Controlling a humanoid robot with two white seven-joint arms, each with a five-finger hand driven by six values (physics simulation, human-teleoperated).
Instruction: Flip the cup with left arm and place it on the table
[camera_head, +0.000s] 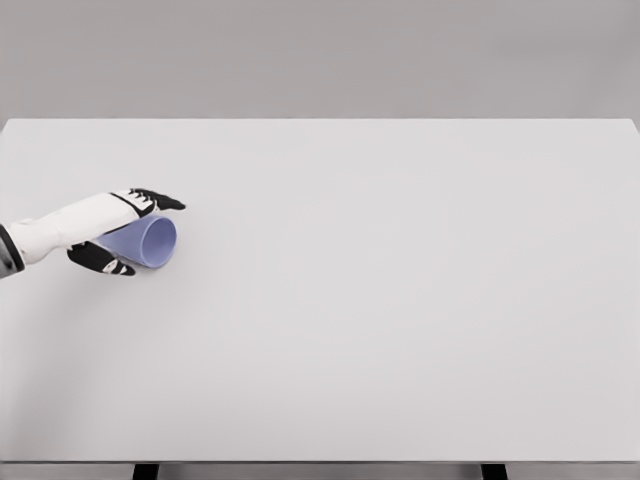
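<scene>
A light blue cup (152, 242) sits in my left hand (128, 232) at the left side of the white table (380, 300). The cup is tilted on its side, with its open mouth facing right and toward the camera. Black fingers (160, 199) curl over the top of the cup and the thumb wraps under it near the table surface. The white forearm comes in from the left edge. I cannot tell whether the cup touches the table. The right arm is out of sight.
The table's far edge runs across the top of the view and its front edge (320, 461) lies near the bottom, with dark legs showing below it.
</scene>
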